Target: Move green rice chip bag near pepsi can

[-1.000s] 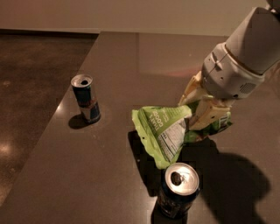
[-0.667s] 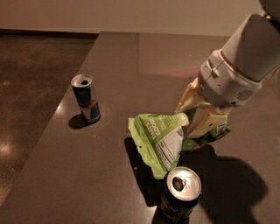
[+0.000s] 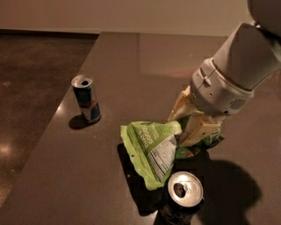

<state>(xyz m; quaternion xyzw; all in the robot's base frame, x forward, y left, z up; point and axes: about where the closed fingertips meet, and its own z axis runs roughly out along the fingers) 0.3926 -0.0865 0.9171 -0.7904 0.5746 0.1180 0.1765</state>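
gripper: the cream two-finger gripper sits right of centre, hanging off a chunky white arm that comes in from the upper right corner

fingers: opening at the right end of the bag, with green foil showing between and behind them

task bag: the crinkly green rice chip bag with a white nutrition label is at lower centre, fanning out down and left from the fingers. There's a dark shadow under its left side, so it looks a bit off the surface, but I can't say for sure

target can: the wide dark blue pepsi can with a shiny silver top is at bottom centre, nearly cut off by the lower frame edge. The bag's lower tip is just beside its rim; touching or not, can't tell

other can: a slim blue-and-silver can with a red band stands upright at centre left, well apart from the bag and close to the table's left edge

table: a dark brown glossy table; its left edge runs diagonally from top centre down to the lower left, and its back edge meets a pale wall

open room: bare tabletop between the slim can and the bag, and across the whole upper middle

floor: a dark speckled floor fills the left side
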